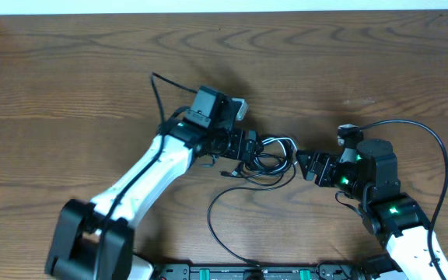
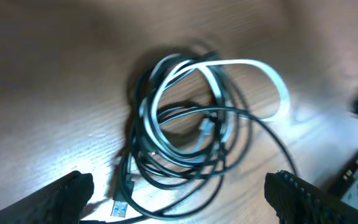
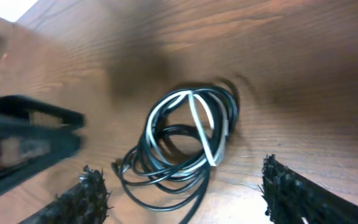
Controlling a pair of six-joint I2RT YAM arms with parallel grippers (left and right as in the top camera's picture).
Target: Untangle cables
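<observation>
The cables (image 1: 277, 141) lie in a tangled coil on the wooden table between my two grippers. In the left wrist view the coil (image 2: 179, 163) is black cords with a whitish strand (image 2: 253, 62) looping out right, and a USB plug (image 2: 120, 208) lies at its lower left. My left gripper (image 2: 182, 205) is open, its fingers wide on either side of the coil's near edge, holding nothing. My right gripper (image 3: 188, 199) is also open just short of the coil (image 3: 151, 127), with nothing between its fingers. One black cord (image 1: 211, 214) trails from the coil toward the front edge.
A thick black wire (image 1: 434, 148) arcs from the right arm to the right. Another black wire (image 1: 158, 89) rises behind the left arm. The arms' base rail (image 1: 247, 272) runs along the front edge. The left gripper's fingers (image 3: 23, 143) show at the left of the right wrist view.
</observation>
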